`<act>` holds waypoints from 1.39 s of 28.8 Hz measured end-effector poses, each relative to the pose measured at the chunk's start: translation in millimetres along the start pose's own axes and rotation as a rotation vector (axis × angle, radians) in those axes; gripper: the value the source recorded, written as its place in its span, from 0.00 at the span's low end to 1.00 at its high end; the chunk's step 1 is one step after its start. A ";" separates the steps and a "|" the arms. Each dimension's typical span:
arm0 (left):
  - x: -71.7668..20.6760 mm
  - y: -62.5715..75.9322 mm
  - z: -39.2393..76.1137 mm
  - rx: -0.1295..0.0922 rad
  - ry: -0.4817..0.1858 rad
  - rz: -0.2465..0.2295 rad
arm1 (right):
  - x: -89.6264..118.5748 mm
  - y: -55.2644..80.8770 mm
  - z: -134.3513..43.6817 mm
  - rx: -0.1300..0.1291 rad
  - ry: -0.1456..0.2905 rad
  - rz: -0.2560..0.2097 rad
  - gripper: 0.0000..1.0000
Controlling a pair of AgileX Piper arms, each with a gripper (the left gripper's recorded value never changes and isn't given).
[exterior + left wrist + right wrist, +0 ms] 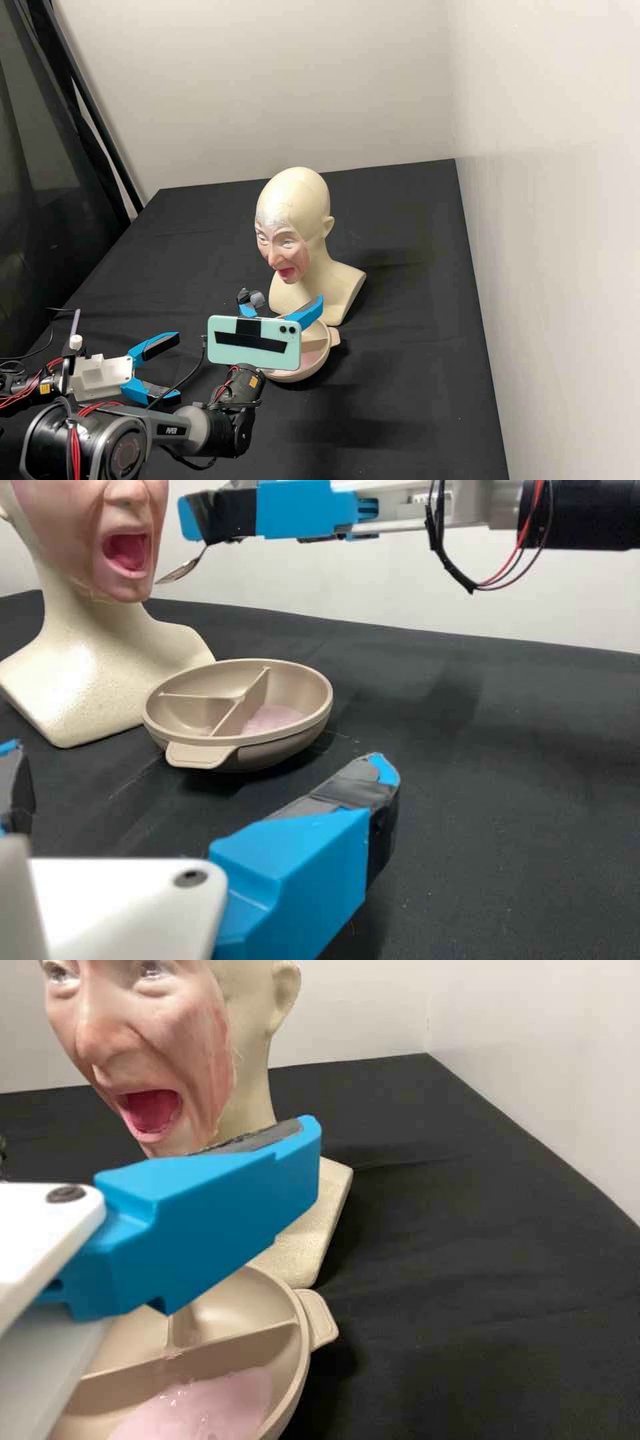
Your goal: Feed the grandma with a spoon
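Observation:
The grandma is a cream mannequin head [293, 230] with an open red mouth [128, 552], standing mid-bench. A beige divided bowl [300, 685] with pink food [200, 1410] in one section sits just in front of its bust. My right gripper [205, 515] hovers over the bowl at mouth height, open wide with a metal spoon [178, 572] at the tip of one finger. The spoon's tip is a short way from the lips, not touching them. One blue finger [200, 1215] of this gripper crosses in front of the chin. My left gripper [170, 367] rests low at the bench's near left, open with nothing between its fingers.
A mint phone [253, 341] strapped on the right arm's wrist hides part of the bowl in the high view. A white wall [553, 267] borders the bench on the right. Dark panels [40, 167] stand at the left. Red and black cables [27, 383] trail by the left arm.

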 end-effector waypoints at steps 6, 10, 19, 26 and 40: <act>0.0 0.0 0.0 0.000 0.000 0.000 | -2.4 -1.7 2.2 -0.003 -0.006 -0.011 0.00; 0.0 0.0 0.0 0.000 0.000 0.000 | -2.8 -6.0 7.0 -0.007 -0.020 -0.025 0.00; 0.0 -0.6 2.2 0.000 -0.007 -0.002 | -3.1 -20.9 32.1 -0.047 -0.107 -0.085 0.00; 0.0 -0.8 2.9 0.001 -0.009 -0.003 | -3.6 -32.3 45.6 -0.064 -0.148 -0.125 0.00; 0.0 -1.4 5.3 0.002 -0.017 -0.005 | -0.2 -46.1 51.9 -0.079 -0.135 -0.153 0.00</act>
